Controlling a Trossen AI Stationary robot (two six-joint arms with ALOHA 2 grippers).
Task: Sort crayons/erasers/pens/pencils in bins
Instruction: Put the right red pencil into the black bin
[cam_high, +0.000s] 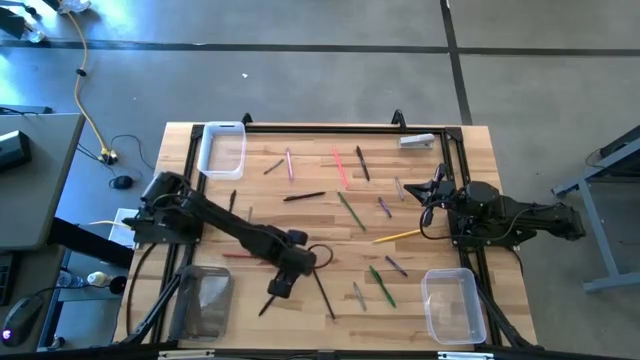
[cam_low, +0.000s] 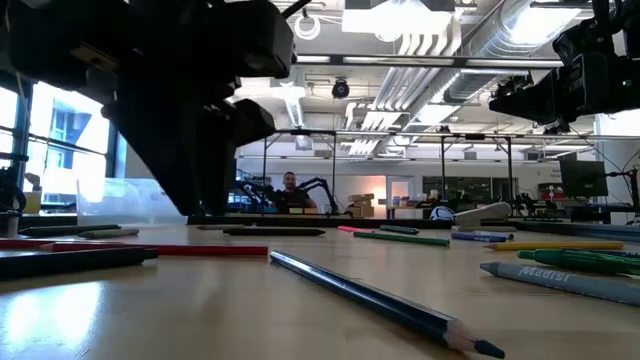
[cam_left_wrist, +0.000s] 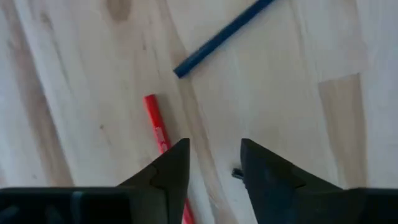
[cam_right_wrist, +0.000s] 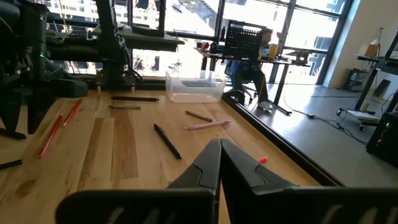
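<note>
Bench (cam_high: 200, 215): one wooden top, carrying three bins and a scatter of sticks.

Bins, count three:
- White-rimmed bin (cam_high: 223, 149), upper left of the high view.
- Grey bin (cam_high: 204, 301), lower left.
- Clear bin (cam_high: 450, 304), lower right.

No stick can be made out in any of the three, though the walls blur the contents.

Sticks (cam_high: 349, 211): roughly twenty lie loose on the bench, most in the centre and centre right of the high view; the exact count is uncertain because the thinnest ones blur. Distinguishable items:
- One yellow pencil (cam_high: 397, 237), right of centre.
- One pink stick (cam_high: 340, 168), upper centre.
- Two green sticks low in the centre right.
- One red pencil (cam_left_wrist: 158, 127), just beside the left end effector.
- One blue pencil (cam_left_wrist: 221, 38), near the red one but apart from it.

Left end effector (cam_high: 277, 288): lower centre of the high view, pointing down at the bench. Fingers (cam_left_wrist: 169, 171) are spread, with mostly bare wood between them; nothing is held. The red pencil passes beneath one finger, partly showing inside the gap.

Right end effector (cam_right_wrist: 219, 163): centre right of the high view, above the bench. Fingers are pressed together on nothing.

One person (cam_low: 290, 187) is seated in the room behind the bench, centre of the low view.
</note>
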